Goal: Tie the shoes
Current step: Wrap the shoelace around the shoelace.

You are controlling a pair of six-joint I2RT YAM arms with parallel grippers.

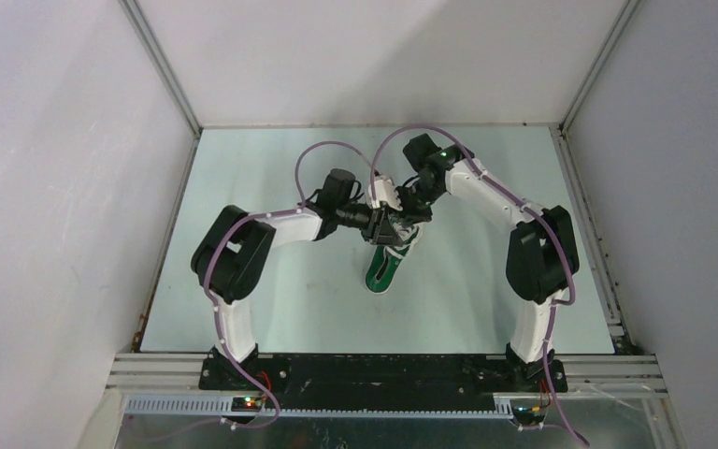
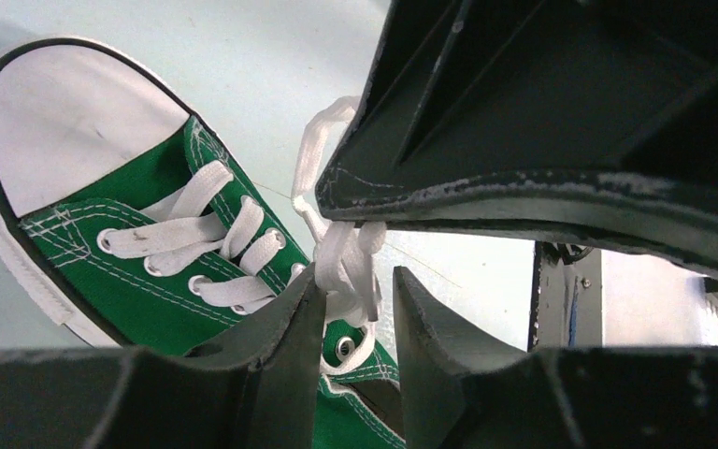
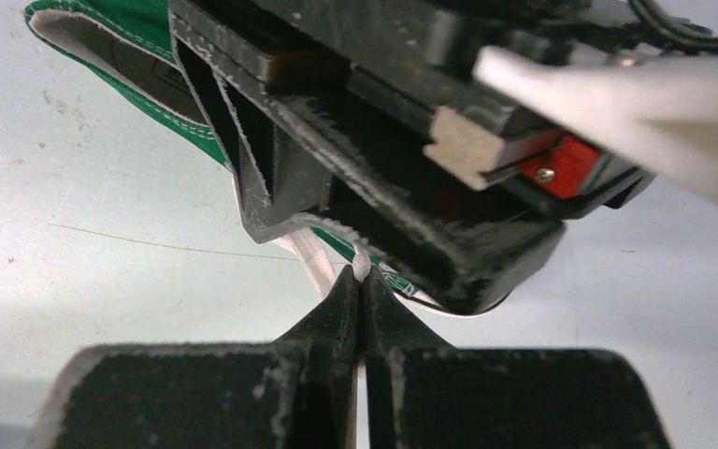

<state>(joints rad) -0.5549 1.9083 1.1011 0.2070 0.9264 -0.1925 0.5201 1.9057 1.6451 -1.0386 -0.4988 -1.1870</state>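
The green sneaker (image 1: 382,272) lies mid-table, its white toe cap pointing away from the arm bases. In the left wrist view the shoe (image 2: 131,271) shows its toe cap and crossed white laces (image 2: 196,234). My left gripper (image 2: 355,281) is open, and a bunch of loose lace (image 2: 348,254) hangs between its jaws, touching the left finger. My right gripper (image 3: 362,273) is shut on a white lace strand (image 3: 313,260). Both grippers (image 1: 388,227) (image 1: 410,215) meet above the shoe's laced part.
The pale table (image 1: 271,309) is walled by white panels with metal rails at the edges. The left gripper's black body (image 3: 383,178) fills the upper right wrist view, close over the right fingers. The right gripper's body (image 2: 561,122) looms in the left wrist view.
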